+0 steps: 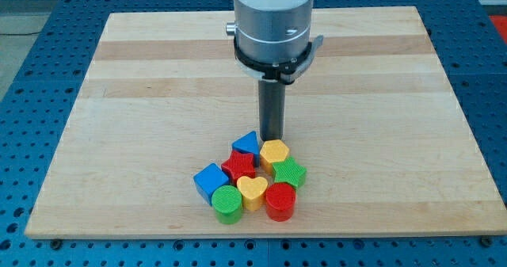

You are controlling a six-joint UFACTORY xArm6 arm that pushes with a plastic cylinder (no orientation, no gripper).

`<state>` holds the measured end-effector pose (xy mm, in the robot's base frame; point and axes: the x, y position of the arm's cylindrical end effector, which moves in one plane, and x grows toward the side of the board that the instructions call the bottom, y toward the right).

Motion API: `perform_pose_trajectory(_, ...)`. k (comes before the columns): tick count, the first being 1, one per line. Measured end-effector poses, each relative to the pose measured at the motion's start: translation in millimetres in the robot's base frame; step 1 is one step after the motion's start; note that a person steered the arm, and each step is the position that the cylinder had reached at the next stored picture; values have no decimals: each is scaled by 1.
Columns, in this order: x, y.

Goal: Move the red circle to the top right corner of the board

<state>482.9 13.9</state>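
Note:
The red circle (280, 201) stands at the bottom right of a tight cluster of blocks near the board's bottom edge. My tip (272, 138) is at the cluster's top, just above the yellow hexagon (274, 152) and beside the blue block (246, 145) on its left. The red circle touches the green block (290, 173) above it and the yellow heart (253, 191) on its left. The tip is apart from the red circle, with the yellow hexagon and the green block between them.
A red star (238, 166) sits in the cluster's middle. A blue cube (211, 180) and a green circle (227, 203) lie at its lower left. The wooden board (158, 77) rests on a blue perforated table (32, 69).

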Motion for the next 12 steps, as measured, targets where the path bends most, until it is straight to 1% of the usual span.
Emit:
perform_pose_trajectory(1, -7, 57)
perform_pose_trajectory(2, 25, 89)
perform_pose_trajectory(3, 86, 93)
perform_pose_trajectory(4, 134, 66)
perform_pose_trajectory(8, 136, 39)
perform_pose_trajectory(9, 136, -6)
perform_pose_trajectory(10, 136, -13)
perform_pose_trajectory(11, 131, -22)
perform_pose_trajectory(12, 103, -25)
